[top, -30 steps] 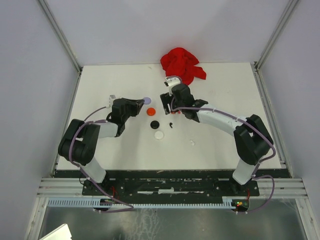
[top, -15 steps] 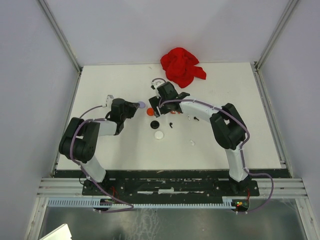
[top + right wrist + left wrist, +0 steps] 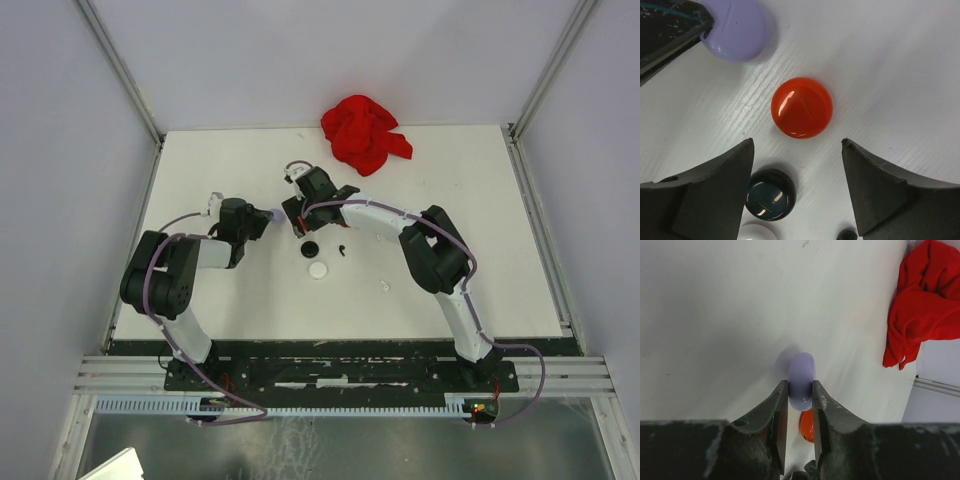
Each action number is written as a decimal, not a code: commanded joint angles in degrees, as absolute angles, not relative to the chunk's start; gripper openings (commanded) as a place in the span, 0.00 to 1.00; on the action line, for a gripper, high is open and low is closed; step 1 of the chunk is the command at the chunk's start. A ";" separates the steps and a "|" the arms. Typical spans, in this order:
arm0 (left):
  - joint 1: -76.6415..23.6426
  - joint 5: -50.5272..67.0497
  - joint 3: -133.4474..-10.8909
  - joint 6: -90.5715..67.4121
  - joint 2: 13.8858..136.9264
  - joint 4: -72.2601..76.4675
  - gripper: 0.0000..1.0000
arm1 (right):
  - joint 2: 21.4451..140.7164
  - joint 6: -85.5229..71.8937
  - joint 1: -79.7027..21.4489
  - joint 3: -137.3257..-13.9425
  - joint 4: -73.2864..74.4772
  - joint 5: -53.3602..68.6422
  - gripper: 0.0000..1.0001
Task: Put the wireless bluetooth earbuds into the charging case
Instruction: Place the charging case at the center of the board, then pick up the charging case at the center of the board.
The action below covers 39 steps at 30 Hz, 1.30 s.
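Observation:
My left gripper [image 3: 268, 216] is shut on a round lilac charging case [image 3: 801, 374], held just above the table; the case also shows in the right wrist view [image 3: 735, 27]. My right gripper [image 3: 797, 145] is open and hovers over a red round case [image 3: 802, 107], with its fingers either side and not touching. A black case [image 3: 770, 194] and a white case [image 3: 756, 232] lie just in front of it. A small black earbud [image 3: 343, 250] and a white earbud [image 3: 384, 287] lie loose on the table. Red and lilac earbuds are not visible.
A crumpled red cloth [image 3: 365, 130] lies at the table's far edge. The black case [image 3: 310, 248] and white case [image 3: 318, 269] sit close together mid-table. The two grippers are very close to each other, and frame posts stand at the table corners.
My right gripper has swung left and now sits over the red case. My left gripper has drawn back to the left with the lilac case in it.

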<state>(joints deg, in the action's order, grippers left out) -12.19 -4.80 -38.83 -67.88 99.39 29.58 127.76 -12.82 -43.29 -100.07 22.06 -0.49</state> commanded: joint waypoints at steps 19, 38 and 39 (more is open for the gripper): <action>-10.65 -3.79 -37.79 -64.70 94.84 28.31 0.60 | 134.87 -12.63 -44.57 -111.06 26.70 -8.98 0.81; -10.64 -3.43 -35.53 -64.79 89.98 27.16 0.60 | 130.64 -11.31 -41.12 -105.62 26.12 -13.96 0.82; -10.64 -3.45 -35.43 -64.82 89.88 27.15 0.60 | 130.18 -11.19 -40.94 -105.19 26.06 -13.97 0.82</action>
